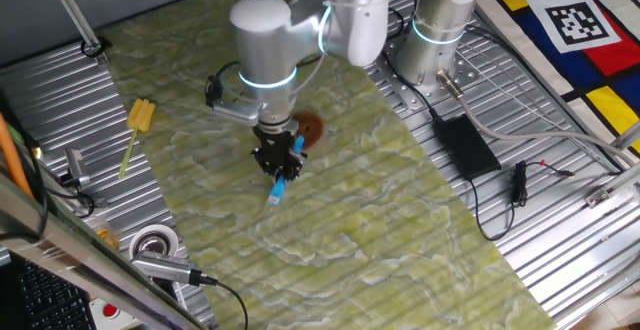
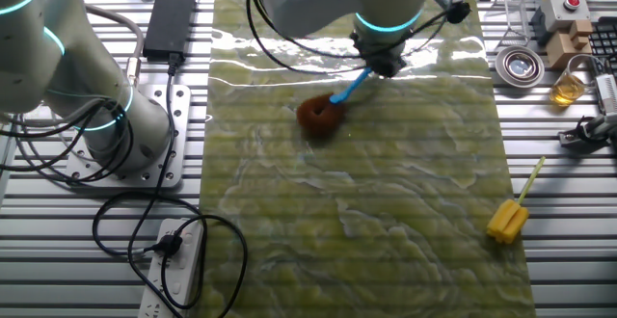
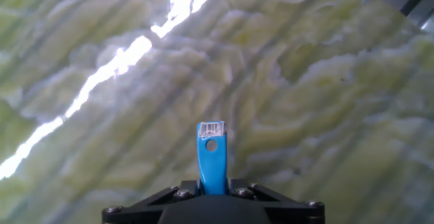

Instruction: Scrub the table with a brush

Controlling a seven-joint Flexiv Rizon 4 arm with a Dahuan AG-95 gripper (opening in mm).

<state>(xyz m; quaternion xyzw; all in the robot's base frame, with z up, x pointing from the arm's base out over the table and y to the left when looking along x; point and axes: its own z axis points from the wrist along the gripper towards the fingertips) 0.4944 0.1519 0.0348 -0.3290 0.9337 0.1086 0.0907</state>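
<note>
Bristles of the brush (image 1: 300,140) rest on the table (image 1: 400,220) beside the wrist in one fixed view, the blue handle slanting up through the gripper (image 1: 279,163), apparently so a sweep drags the tuft flat.

From the other fixed view, the brush (image 2: 328,108) sits mid-table (image 2: 386,222), the arm leaning over it with the gripper (image 2: 379,66) clamping the handle's upper part.

Hand view: the jaws pinch the brush (image 3: 211,159) handle, its labelled end jutting out above the table (image 3: 325,81); the gripper (image 3: 213,190) points down.

A yellow brush (image 1: 137,122) lies at the left of one fixed view, half on ribbed metal (image 1: 60,110). A black power brick (image 1: 465,144) sits at right, a metal bowl (image 1: 152,242) at lower left. In the other fixed view, a power strip (image 2: 174,270) lies at lower left.
</note>
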